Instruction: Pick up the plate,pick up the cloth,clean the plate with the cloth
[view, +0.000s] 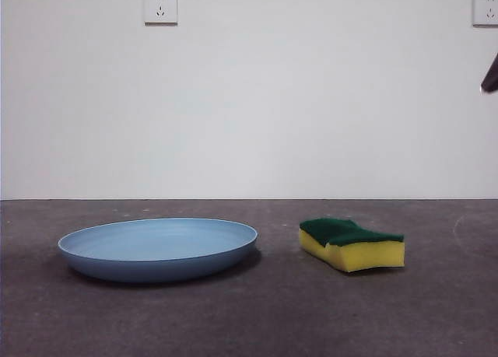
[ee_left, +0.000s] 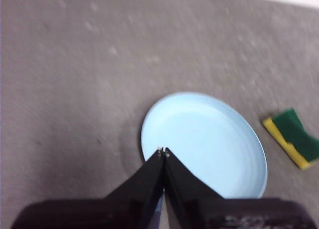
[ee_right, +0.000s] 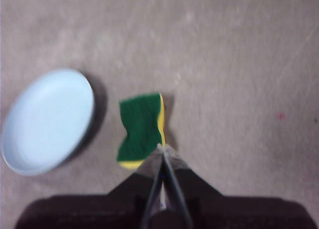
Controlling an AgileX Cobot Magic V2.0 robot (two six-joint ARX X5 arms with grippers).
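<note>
On the grey table point(view: 249, 318) the plate point(view: 158, 248) lies flat at about 8 o'clock from the front view's centre, and the sponge point(view: 352, 243) (green layer up, yellow foam below) sits near it at about 4 o'clock, apart from its rim. The left gripper point(ee_left: 163, 151) hangs clenched and empty short of the plate, and the right gripper point(ee_right: 162, 148), also clenched on nothing, hangs short of the sponge. Farther back, the white wall carries two sockets point(view: 160, 6), and a dark arm tip point(view: 490, 75) shows at 2 o'clock.

even, soft light; both wrist views blurred; faint shadows under plate point(view: 158, 248) and sponge point(view: 354, 244)
</note>
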